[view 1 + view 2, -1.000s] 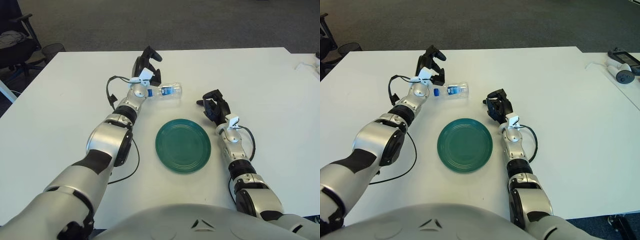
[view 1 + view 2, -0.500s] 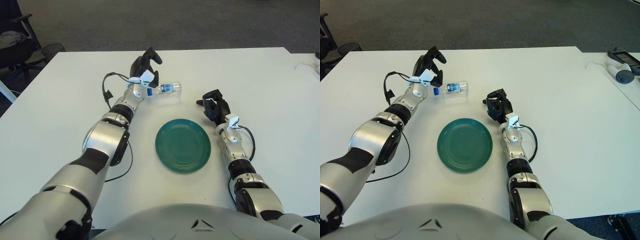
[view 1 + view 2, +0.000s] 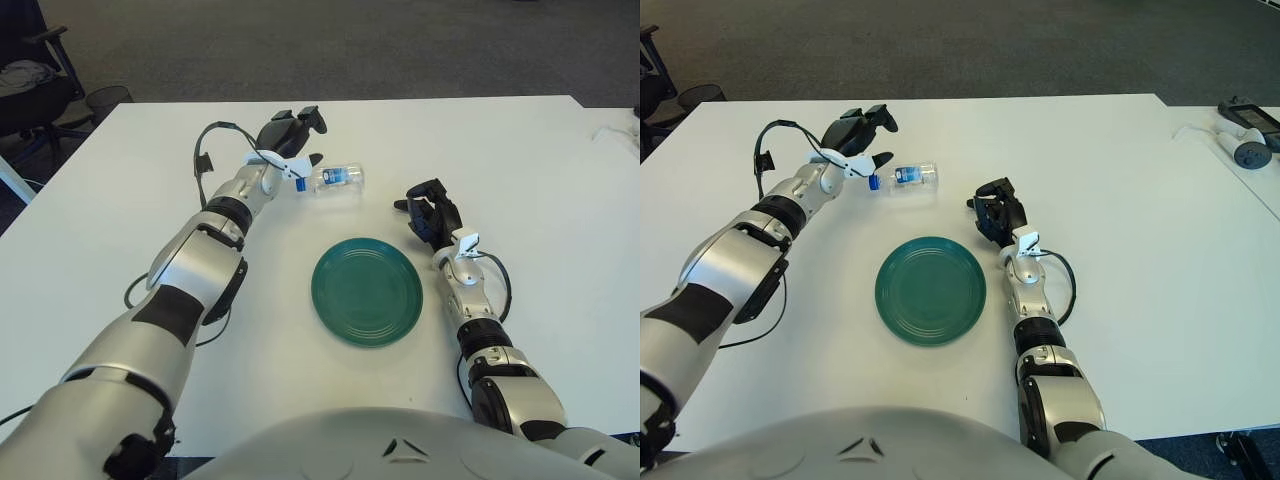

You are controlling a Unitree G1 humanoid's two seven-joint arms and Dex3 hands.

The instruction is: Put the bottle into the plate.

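The bottle [image 3: 333, 179] is clear glossy plastic with a paper-like label, the green plate [image 3: 366, 291] looks smooth and semi-glossy, and the white table [image 3: 120, 230] is matt

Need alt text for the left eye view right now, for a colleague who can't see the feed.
A clear bottle lies on its side on the white table, beyond an empty green plate. The left hand, fingers open, shows just left of the bottle's blue cap, not gripping it. The right hand shows right of the plate.
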